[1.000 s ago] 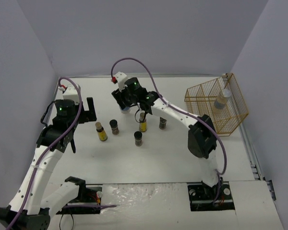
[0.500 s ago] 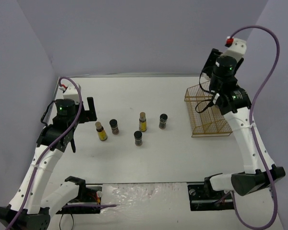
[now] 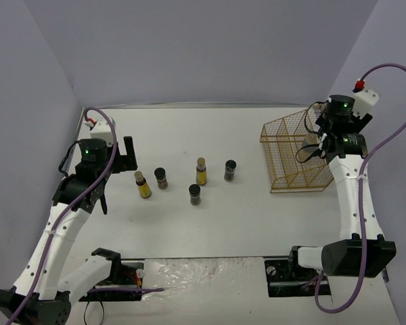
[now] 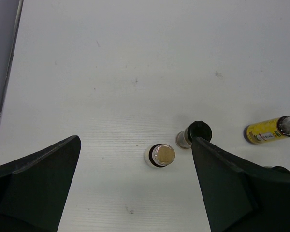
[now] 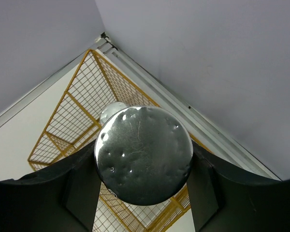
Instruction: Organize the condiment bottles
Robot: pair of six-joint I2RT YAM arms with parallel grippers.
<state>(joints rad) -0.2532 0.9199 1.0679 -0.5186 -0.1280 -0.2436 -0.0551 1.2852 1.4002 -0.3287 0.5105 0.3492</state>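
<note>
The right jaws are clamped on a wide jar (image 5: 144,154) just under its dimpled silver lid, with a black finger (image 5: 77,193) pressed against each side. From the right wrist the lid hides the glass and label. The jar hangs over the yellow wire basket (image 3: 287,152), which sits near the far right corner of the table (image 3: 257,223). Part of a second silver lid (image 5: 111,111) shows past the held one, lower down inside the basket; the rest of it is hidden.

Five more bottles stand upright in a loose group left of the table's middle, none touching.
- The slim yellow bottle (image 3: 143,184) with a tan cap is nearest the left edge.
- A short dark bottle (image 3: 161,178) with a black cap stands just beside it.
- The second yellow bottle (image 3: 201,170) stands further right.
- The second dark bottle (image 3: 195,194) is beside that one, toward the near edge.
- The third dark bottle (image 3: 230,170) is the closest to the basket.

The left jaws are spread wide and hold nothing, hanging above the table between the left edge and the group. From the left wrist, the two black fingers (image 4: 34,183) frame the tan cap, which lies just ahead of the gap.

A broad strip of bare table separates the third dark bottle from the basket. More bare table runs from the group to the far edge and toward the near edge.
</note>
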